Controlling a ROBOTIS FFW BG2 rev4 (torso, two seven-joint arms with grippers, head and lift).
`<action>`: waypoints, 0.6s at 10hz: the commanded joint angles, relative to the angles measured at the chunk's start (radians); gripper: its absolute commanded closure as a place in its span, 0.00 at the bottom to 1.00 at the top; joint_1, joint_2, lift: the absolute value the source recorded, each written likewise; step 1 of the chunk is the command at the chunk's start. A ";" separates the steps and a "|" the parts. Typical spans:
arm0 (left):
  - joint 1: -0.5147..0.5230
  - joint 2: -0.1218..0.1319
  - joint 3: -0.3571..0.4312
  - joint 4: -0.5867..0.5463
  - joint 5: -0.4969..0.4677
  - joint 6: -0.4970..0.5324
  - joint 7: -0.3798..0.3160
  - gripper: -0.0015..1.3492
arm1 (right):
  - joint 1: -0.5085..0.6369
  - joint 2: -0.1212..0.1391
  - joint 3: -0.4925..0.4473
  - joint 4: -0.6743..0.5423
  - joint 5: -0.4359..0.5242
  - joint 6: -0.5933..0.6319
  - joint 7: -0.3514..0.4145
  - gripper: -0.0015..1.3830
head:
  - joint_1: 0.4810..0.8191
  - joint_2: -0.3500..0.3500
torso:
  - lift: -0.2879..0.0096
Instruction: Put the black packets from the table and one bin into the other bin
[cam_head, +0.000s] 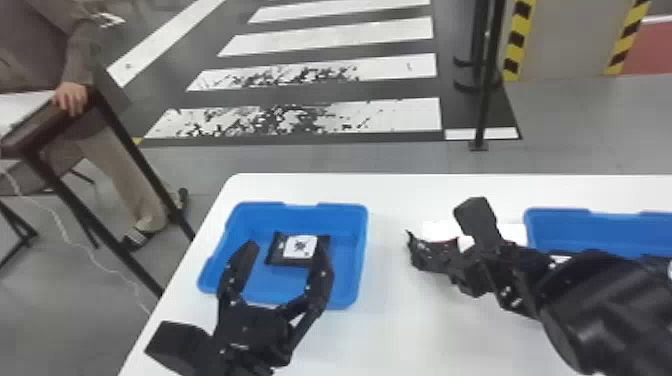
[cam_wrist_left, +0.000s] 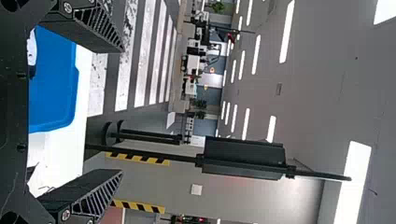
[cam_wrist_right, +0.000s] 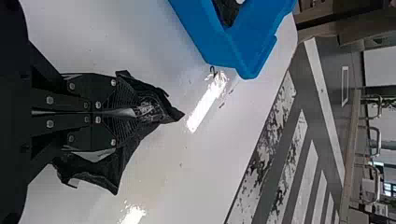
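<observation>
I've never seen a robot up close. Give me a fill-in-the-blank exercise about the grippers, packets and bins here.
The left bin and right bin are both coloured ____.
The labelled packet in the left bin bears a label coloured ____.
The right gripper is shut on a crumpled packet coloured ____.
The left gripper is not shut but ____.

Missing words: blue; white; black; open.
</observation>
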 joint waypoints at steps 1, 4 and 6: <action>0.002 0.000 0.002 0.000 0.000 -0.005 0.000 0.08 | 0.021 -0.005 -0.014 0.002 -0.030 -0.080 -0.010 0.84 | 0.63 0.83 | 0.60; 0.012 -0.005 0.014 0.000 0.002 -0.025 0.000 0.08 | 0.198 0.011 -0.255 -0.236 0.117 -0.198 -0.060 0.84 | 0.63 0.84 | 0.60; 0.015 -0.008 0.018 0.000 0.006 -0.027 0.000 0.08 | 0.340 0.027 -0.447 -0.462 0.167 -0.168 -0.067 0.84 | 0.63 0.76 | 0.60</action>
